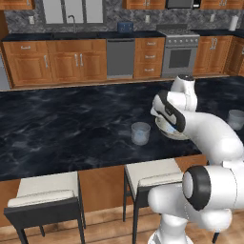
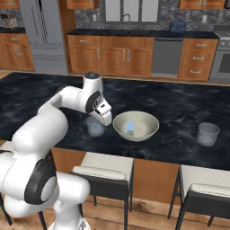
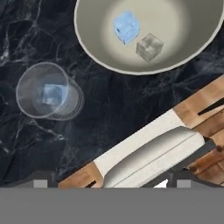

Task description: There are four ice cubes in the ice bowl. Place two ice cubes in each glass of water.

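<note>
while the gripper [image 2: 105, 117] hangs low over the dark marble counter [image 1: 62, 128], its jaws stand wide apart with nothing between them. in the right base view it sits just above and beside the near glass of water [image 2: 95, 127], between that glass and the ice bowl [image 2: 121, 131]. in the hand view two small dark finger tips [image 3: 40, 183] rise at the bottom, well apart from each other.

the near glass [image 3: 49, 91] stands upright on the counter, just beside the cream bowl but not touching it, and a pale ice cube [image 3: 53, 93] shows inside it. in the bowl [image 3: 89, 46] lie two cubes near the middle, close together: a bluish ice cube [image 3: 126, 26] and a greyer, clearer ice cube [image 3: 149, 47] just beside it.

the second glass of water [image 2: 207, 134] stands upright well apart on the other side of the bowl, near the counter's front edge; whether it holds ice cannot be told. in the left base view the near glass [image 1: 140, 133] is plain, and the arm covers most of the bowl [image 1: 167, 132].

below the counter's edge stand white-cushioned stools [image 1: 50, 190] with dark frames. wooden cabinets [image 1: 76, 59], a dishwasher [image 1: 120, 58] and a stove [image 1: 180, 55] line the far wall.
</note>
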